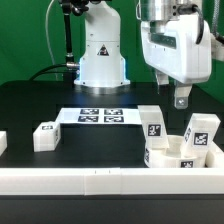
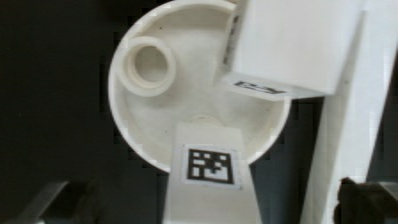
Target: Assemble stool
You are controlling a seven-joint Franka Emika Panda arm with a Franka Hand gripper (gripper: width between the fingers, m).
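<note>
The jaws hang in the air over the exterior view's right side of the black bench (image 1: 40, 100), above the seat disc (image 1: 170, 156) and clear of it. They stand wide apart and hold nothing. In the wrist view their dark fingers (image 2: 48, 200) show at two corners with a broad gap between them.

The seat disc lies on the bench at the exterior view's right, just behind the long white border rail (image 1: 90, 182). Seen from the wrist it is round and white, with one open socket (image 2: 146, 62) near its rim. A chunky white leg (image 1: 201, 131) stands on the disc, tilted, its black-and-white tag facing the exterior camera. In the wrist view that leg fills the space beside the socket as a big white block. Another white part bearing a tag (image 2: 214, 165) crosses the disc's rim there; it is a second leg.

The second leg (image 1: 152, 123) leans over the disc's rim on the exterior view's left; whether they touch I cannot tell. A third leg (image 1: 45, 135) lies on the bench well apart, toward the exterior view's left, and one more white piece (image 1: 2, 143) is cut off by that edge. The marker board (image 1: 100, 115) lies flat mid-bench, in front of the robot base (image 1: 102, 55)
</note>
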